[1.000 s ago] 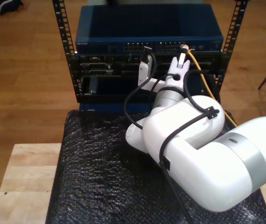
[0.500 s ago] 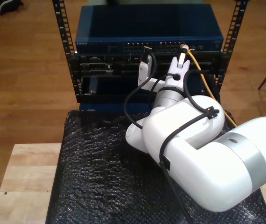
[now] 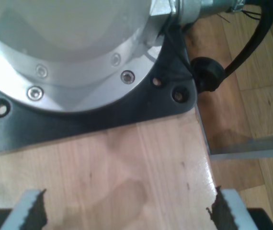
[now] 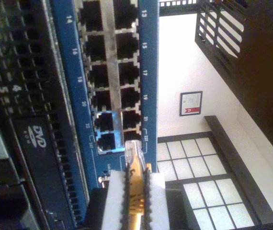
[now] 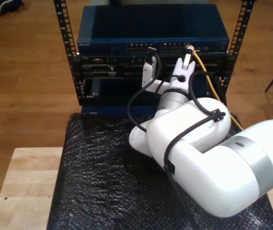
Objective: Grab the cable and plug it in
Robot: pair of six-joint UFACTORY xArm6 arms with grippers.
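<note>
Your second hand (image 4: 135, 201) is clenched on the cable (image 5: 208, 72) just behind its plug (image 4: 133, 152), and the clear tip sits right in front of the switch (image 4: 148, 72), near the last ports of the row. In the exterior view the cable runs from the hand down along that view's right side. It looks light and soft along its length, so it will bend if you push from far back. The plug is stiff but small, and its clip is probably fragile. Keep the hold close to the plug. Your first hand (image 3: 127, 211) is released, above the desk (image 3: 141, 167).
</note>
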